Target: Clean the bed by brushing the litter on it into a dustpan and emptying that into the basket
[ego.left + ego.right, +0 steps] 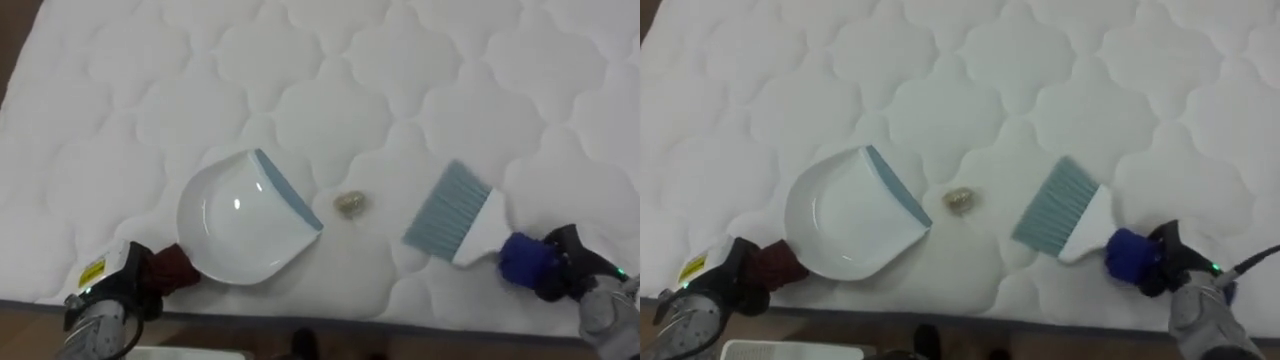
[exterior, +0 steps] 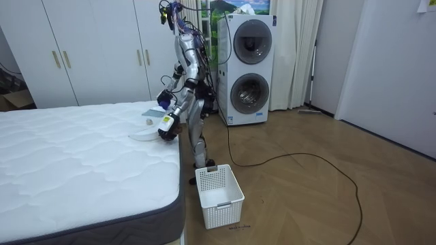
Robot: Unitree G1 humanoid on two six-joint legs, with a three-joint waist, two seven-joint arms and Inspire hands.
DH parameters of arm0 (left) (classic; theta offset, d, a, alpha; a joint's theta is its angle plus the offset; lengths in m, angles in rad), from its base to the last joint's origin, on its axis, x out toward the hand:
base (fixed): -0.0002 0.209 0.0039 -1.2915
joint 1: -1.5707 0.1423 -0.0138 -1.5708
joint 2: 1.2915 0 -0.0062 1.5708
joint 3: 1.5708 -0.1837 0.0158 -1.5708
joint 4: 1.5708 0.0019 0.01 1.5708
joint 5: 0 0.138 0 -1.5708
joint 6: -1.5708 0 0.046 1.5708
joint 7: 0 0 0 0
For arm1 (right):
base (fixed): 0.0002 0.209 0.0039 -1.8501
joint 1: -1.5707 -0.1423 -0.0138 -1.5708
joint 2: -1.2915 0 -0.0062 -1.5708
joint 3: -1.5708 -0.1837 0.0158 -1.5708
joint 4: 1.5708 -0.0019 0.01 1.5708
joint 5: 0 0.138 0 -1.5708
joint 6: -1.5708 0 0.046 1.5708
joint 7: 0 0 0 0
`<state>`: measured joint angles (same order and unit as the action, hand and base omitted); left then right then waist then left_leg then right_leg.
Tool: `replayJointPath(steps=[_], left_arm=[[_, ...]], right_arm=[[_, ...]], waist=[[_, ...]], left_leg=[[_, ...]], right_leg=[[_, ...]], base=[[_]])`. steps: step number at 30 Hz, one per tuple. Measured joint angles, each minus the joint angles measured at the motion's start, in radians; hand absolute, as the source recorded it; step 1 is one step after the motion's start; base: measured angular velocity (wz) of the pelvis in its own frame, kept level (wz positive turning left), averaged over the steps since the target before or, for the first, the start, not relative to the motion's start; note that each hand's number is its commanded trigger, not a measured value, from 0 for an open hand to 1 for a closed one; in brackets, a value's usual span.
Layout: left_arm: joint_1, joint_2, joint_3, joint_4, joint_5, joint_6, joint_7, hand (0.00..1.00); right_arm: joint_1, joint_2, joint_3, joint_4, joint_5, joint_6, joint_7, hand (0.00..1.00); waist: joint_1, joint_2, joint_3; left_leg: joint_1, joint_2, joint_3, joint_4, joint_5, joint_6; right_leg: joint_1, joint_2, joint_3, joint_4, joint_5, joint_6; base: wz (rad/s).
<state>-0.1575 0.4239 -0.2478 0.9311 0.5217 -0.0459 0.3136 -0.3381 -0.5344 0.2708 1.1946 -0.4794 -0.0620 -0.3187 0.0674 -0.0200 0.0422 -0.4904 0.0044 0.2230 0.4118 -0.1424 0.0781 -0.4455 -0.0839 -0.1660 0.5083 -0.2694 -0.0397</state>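
On the white quilted mattress [image 1: 330,70] lies a small crumpled bit of debris [image 1: 349,204]. To its left rests a white dustpan [image 1: 240,220], its grey-blue lip turned toward the debris. My left hand [image 1: 122,283] is shut on its dark red handle [image 1: 175,266] at the bed's near edge. On the debris's right sits a brush [image 1: 450,210] with grey-blue bristles a short gap from it. My right hand [image 1: 572,272] is curled round the brush's blue handle [image 1: 523,258]. In the room view I stand bent at the bed's side, dustpan [image 2: 144,134] on the mattress.
The mattress's near edge [image 1: 400,318] runs along the bottom, with wooden floor below. A white slatted basket [image 2: 219,195] stands on the floor by my feet. A stacked washer and dryer [image 2: 248,64] is behind me, and wardrobes [image 2: 95,51] line the wall.
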Motion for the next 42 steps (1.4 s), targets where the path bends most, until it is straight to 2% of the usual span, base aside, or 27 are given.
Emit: replayJointPath(steps=[2,5,7,9,12,15,25,28,29,33,37,40,42], left_arm=[[0.000,0.030,-0.002,-0.022,0.021,-0.008,0.004,1.00],[-0.004,0.077,-0.009,-0.026,0.020,-0.022,0.002,1.00],[-0.008,0.091,-0.010,-0.026,0.021,-0.026,-0.003,1.00],[-0.010,0.099,-0.013,-0.032,0.020,-0.027,-0.016,1.00],[-0.020,0.112,-0.030,-0.032,0.019,-0.027,-0.035,1.00],[-0.032,0.116,-0.032,-0.032,0.019,-0.033,-0.058,1.00],[-0.041,0.121,-0.031,-0.032,0.019,-0.044,-0.106,1.00],[-0.042,0.121,-0.032,-0.033,0.019,-0.041,-0.133,1.00],[-0.042,0.121,-0.032,-0.036,0.019,-0.039,-0.143,1.00],[-0.048,0.121,-0.046,-0.050,0.023,-0.035,-0.155,1.00],[-0.045,0.109,-0.057,-0.051,0.019,-0.037,-0.168,1.00],[-0.045,0.103,-0.085,-0.046,0.019,-0.040,-0.165,1.00],[-0.045,0.098,-0.106,-0.045,0.019,-0.039,-0.165,1.00]], right_arm=[[-0.028,-0.052,0.002,-0.023,-0.107,0.000,0.003,1.00],[-0.054,-0.066,0.004,-0.068,-0.237,0.008,0.002,1.00],[-0.056,-0.074,0.004,-0.117,-0.333,0.018,-0.001,1.00],[-0.060,-0.099,0.018,-0.153,-0.411,0.020,-0.010,1.00],[-0.118,-0.127,0.065,-0.161,-0.510,0.022,-0.010,1.00],[-0.121,-0.142,0.081,-0.185,-0.553,0.030,-0.021,1.00],[-0.172,-0.143,0.110,-0.237,-0.644,0.033,-0.041,1.00],[-0.172,-0.143,0.123,-0.265,-0.662,0.038,-0.034,1.00],[-0.172,-0.142,0.142,-0.288,-0.657,0.053,-0.026,1.00],[-0.172,-0.140,0.161,-0.338,-0.657,0.067,-0.001,1.00],[-0.173,-0.138,0.179,-0.370,-0.639,0.077,0.035,1.00],[-0.167,-0.132,0.189,-0.374,-0.580,0.080,0.050,1.00],[-0.151,-0.125,0.189,-0.390,-0.535,0.084,0.055,1.00]], waist=[[0.000,-0.014,0.0053],[-0.001,-0.040,0.0039],[0.001,-0.047,0.0037],[0.002,-0.051,0.0035],[0.003,-0.055,0.0034],[0.020,-0.065,0.0038],[0.023,-0.073,0.0070],[0.023,-0.071,0.0069],[0.028,-0.070,0.0073],[0.045,-0.068,0.0075],[0.053,-0.063,0.0086],[0.054,-0.052,0.0139],[0.050,-0.039,0.0137]], left_leg=[[-0.004,0.001,0.006,-0.004,0.002,0.003],[-0.009,0.008,0.011,-0.004,0.002,0.002],[-0.012,0.012,0.011,-0.004,0.002,0.002],[-0.018,0.013,0.011,-0.003,0.002,0.002],[-0.020,0.014,0.011,-0.004,0.002,0.002],[-0.017,0.016,0.015,-0.004,0.002,0.001],[-0.013,0.017,0.018,-0.005,0.001,0.001],[-0.009,0.020,0.013,-0.006,0.001,0.001],[-0.009,0.021,0.013,-0.007,0.001,0.001],[-0.006,0.021,0.014,-0.014,0.001,0.001],[-0.001,0.019,0.008,-0.017,0.001,0.001],[0.008,0.019,0.001,-0.017,0.000,-0.001],[0.013,0.014,-0.004,-0.027,0.000,-0.001]], right_leg=[[-0.011,0.001,0.004,0.005,0.002,-0.002],[-0.018,0.008,0.012,0.002,0.004,-0.006],[-0.017,0.013,0.011,-0.007,0.008,-0.007],[-0.024,0.012,0.004,-0.008,0.009,-0.006],[-0.025,0.011,0.000,-0.008,0.012,-0.007],[-0.025,0.012,0.000,-0.007,0.013,-0.009],[-0.018,0.014,0.001,-0.016,0.019,-0.007],[-0.004,0.017,-0.008,-0.033,0.023,-0.007],[-0.003,0.020,-0.006,-0.039,0.025,-0.007],[-0.002,0.020,-0.007,-0.043,0.029,-0.006],[0.010,0.019,-0.013,-0.045,0.029,-0.006],[0.029,0.020,-0.019,-0.057,0.030,-0.005],[0.033,0.019,-0.028,-0.060,0.031,-0.004]], base=[[-0.07],[-0.08],[-0.03],[0.00],[0.00],[-0.04],[0.00],[0.03],[-0.03],[-0.01],[0.06],[0.07],[0.05]])
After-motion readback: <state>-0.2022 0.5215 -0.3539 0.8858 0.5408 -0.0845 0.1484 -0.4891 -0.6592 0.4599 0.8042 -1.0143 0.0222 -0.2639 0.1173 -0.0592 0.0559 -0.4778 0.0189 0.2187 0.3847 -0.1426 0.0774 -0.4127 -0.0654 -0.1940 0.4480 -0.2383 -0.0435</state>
